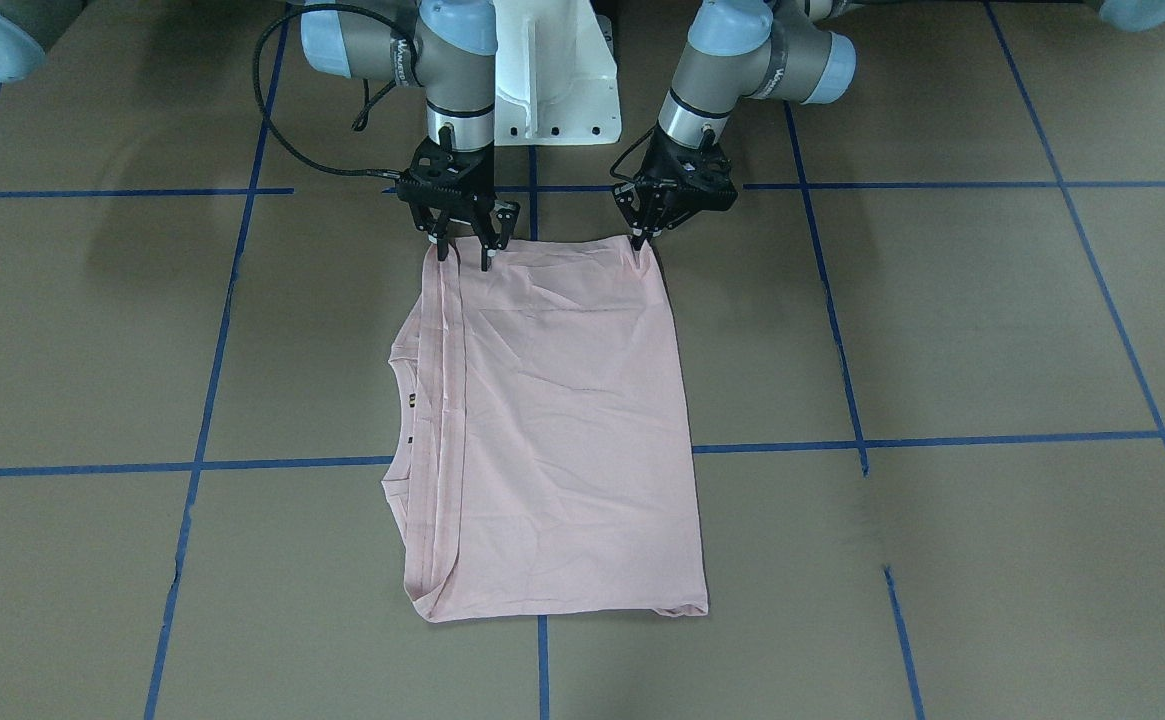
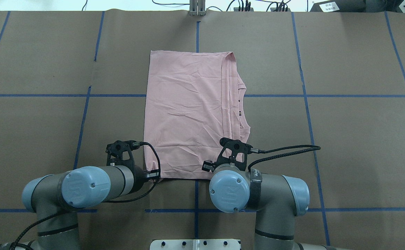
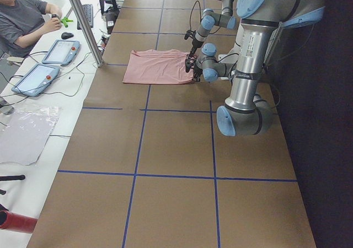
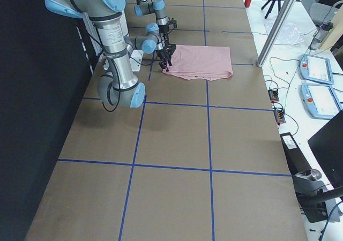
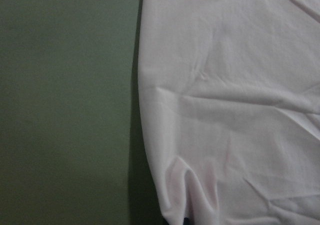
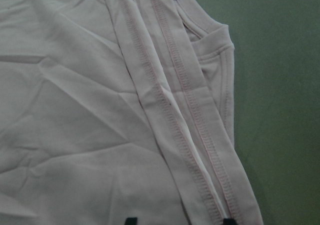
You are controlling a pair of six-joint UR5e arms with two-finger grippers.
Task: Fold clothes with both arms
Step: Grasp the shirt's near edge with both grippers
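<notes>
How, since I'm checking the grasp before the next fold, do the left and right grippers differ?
The left gripper pinches the T-shirt at its plain corner, fingers together; the right gripper holds its fingers spread over the corner with stacked hems. The left gripper leans; the right gripper leans about as much. Both sit at one short edge of the T-shirt.

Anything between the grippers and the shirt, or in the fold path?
Nothing visible. Both sit at the T-shirt's robot-side edge: the left gripper looks pinched on one corner, and the right gripper is open, fingertips straddling the hemmed corner. The table around it shows only blue tape lines.
</notes>
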